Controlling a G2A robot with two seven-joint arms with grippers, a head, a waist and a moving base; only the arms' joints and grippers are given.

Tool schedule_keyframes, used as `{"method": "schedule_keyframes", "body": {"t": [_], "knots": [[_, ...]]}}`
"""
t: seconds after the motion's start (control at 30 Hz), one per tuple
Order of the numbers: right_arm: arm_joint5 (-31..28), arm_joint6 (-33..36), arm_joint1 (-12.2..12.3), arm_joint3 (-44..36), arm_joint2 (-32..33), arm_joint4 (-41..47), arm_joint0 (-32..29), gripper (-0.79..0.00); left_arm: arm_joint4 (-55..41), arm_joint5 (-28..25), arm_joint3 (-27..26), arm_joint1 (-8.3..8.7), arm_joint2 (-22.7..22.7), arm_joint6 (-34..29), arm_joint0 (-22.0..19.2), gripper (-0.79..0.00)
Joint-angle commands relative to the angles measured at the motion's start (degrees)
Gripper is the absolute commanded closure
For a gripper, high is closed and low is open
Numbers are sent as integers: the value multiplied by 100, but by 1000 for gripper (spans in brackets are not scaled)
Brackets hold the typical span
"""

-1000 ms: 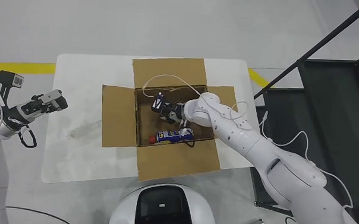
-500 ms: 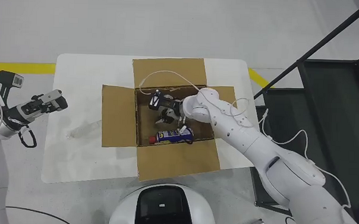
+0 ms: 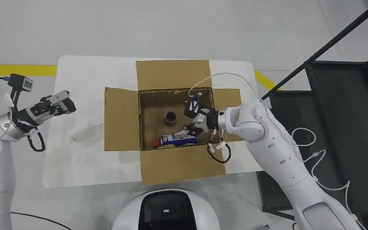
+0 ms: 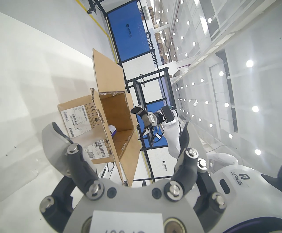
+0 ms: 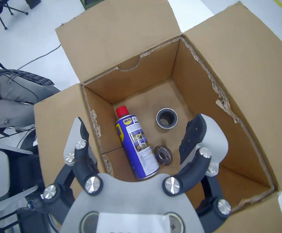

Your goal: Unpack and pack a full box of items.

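Box [image 3: 172,74]: on the middle of the table [image 3: 81,81], flaps open.
Inside: can [image 5: 135,141] lying along one wall; ring [image 5: 166,118] and small flange [image 5: 163,155] near it on the floor.
Right gripper [image 5: 137,125]: above the box, jaws wide apart, empty.
Left gripper [image 4: 120,132]: by the table's left edge, well apart from the box, jaws wide apart, empty.

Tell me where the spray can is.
In the top view the spray can lies on its side on the cardboard box floor, by the wall nearest the robot; a small metal flange sits beside it.
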Motion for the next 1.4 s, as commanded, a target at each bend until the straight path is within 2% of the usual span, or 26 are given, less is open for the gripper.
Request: {"method": "schedule_keyframes", "body": {"t": [0.0,0.2,0.33,0.7,0.87,0.97,1.27,1.37], "knots": [[4,247,118,-236,475,388,-411,-785,-109,-15,273,-9,185,-7,-149,-785],[321,722,342,-692,1442,1449,-1223,-785,-16,-199,1079,-59,791,117,-607,-785],[321,722,342,-692,1442,1449,-1223,-785,30,-337,1640,-136,1305,239,-981,-785],[321,722,342,-692,1442,1449,-1223,-785,-534,-654,2545,-375,2316,-123,-1659,-785],[444,609,346,-703,1473,1549,-1261,-785,-703,-698,2636,-468,2646,-212,-1855,-785],[595,716,398,-524,1769,2310,-1359,-785,-781,-713,2596,-500,2776,-303,-1952,-785],[1214,1737,631,577,3052,4583,-1723,-785,-704,-565,2221,-557,3163,-580,-2329,-785],[1271,1745,664,1080,3212,4749,-1673,-785,-641,-512,2155,-617,3405,-560,-2480,-785]]}}
